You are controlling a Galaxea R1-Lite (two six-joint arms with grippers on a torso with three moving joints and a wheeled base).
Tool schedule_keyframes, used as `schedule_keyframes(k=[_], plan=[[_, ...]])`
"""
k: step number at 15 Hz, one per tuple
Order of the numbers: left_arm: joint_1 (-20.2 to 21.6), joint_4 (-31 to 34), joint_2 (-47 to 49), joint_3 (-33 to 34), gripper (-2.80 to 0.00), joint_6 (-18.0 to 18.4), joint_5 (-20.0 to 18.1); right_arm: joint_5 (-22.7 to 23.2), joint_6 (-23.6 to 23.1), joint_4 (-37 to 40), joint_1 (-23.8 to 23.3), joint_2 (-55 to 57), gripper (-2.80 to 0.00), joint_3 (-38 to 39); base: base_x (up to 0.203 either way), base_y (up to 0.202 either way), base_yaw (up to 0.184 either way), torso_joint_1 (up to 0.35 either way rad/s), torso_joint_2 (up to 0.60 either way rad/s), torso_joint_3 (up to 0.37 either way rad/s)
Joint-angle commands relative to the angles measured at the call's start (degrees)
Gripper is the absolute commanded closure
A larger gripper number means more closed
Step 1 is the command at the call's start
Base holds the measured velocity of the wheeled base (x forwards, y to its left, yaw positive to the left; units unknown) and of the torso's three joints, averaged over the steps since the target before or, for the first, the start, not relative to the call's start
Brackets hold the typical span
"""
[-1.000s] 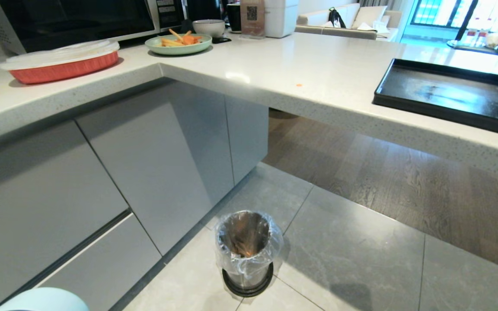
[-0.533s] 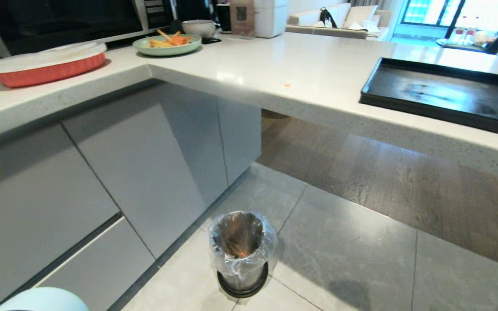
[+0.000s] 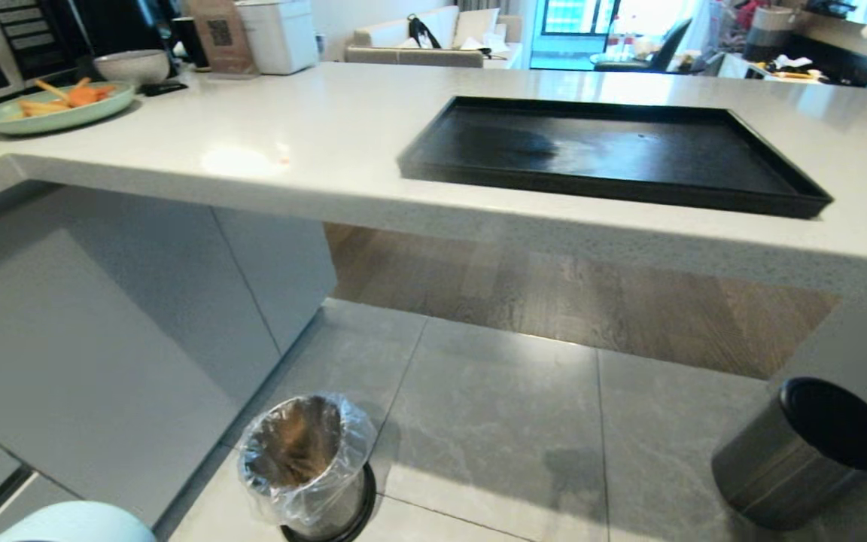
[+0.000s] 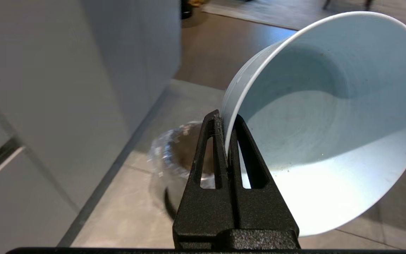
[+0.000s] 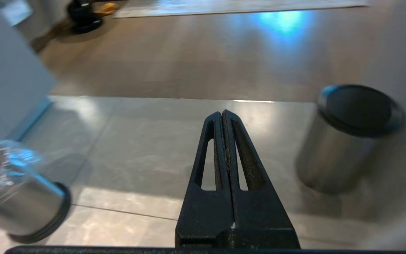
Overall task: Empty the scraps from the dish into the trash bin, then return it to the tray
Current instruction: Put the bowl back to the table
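Now left gripper fingers pinched on tilted, emptied dish rim, above floor beside bagged trash bin, black tray bare on surface, right gripper fingers closed, empty

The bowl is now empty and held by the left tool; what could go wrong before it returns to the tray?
1. The left tool pinches only the thin rim of the bowl, so the bowl could slip or swing.
2. The tray sits up on the counter while the bowl is low, so lifting it could knock it against the counter edge.
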Motion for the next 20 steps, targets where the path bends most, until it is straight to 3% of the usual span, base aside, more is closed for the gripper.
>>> schedule_keyframes(k=[1,8,20], plan=[[0.1,0.0,0.0,0.0,0.0,-0.1,0.0,0.0,0.0,0.0,0.0,0.0,0.0,0.0,0.003,0.01,-0.174,0.006,0.0,0.002],[0.0,0.0,0.0,0.0,0.0,-0.1,0.0,0.0,0.0,0.0,0.0,0.0,0.0,0.0,0.0,0.009,-0.146,0.004,0.0,0.005],[0.0,0.0,0.0,0.0,0.0,-0.1,0.0,0.0,0.1,0.0,0.0,0.0,0.0,0.0,0.0,0.0,0.0,0.0,0.0,0.0]])
